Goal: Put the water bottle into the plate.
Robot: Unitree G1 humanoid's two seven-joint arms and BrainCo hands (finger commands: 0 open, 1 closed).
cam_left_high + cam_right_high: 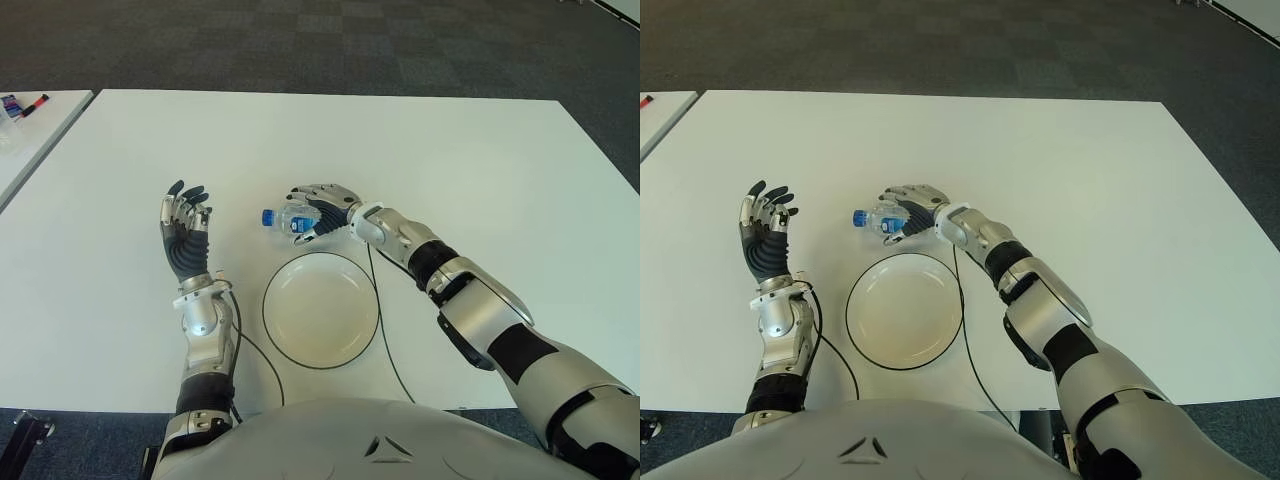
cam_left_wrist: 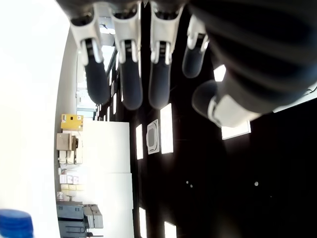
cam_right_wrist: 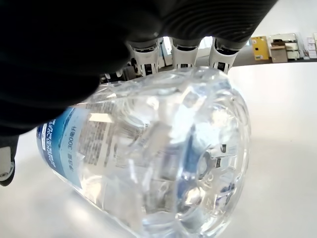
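Fingers spread, the left hand is raised empty to the left of the plate. Farther right, the water bottle lies on its side on the surface, just beyond the plate's far rim, blue cap leftward, the right hand open around it.

An office or lab room is showing here: a wide white table is standing on dark grey carpet tiles, and a second white table beside it is carrying markers. In the left wrist view, square ceiling lights are glowing, and shelves stacked with boxes are lining a white wall.
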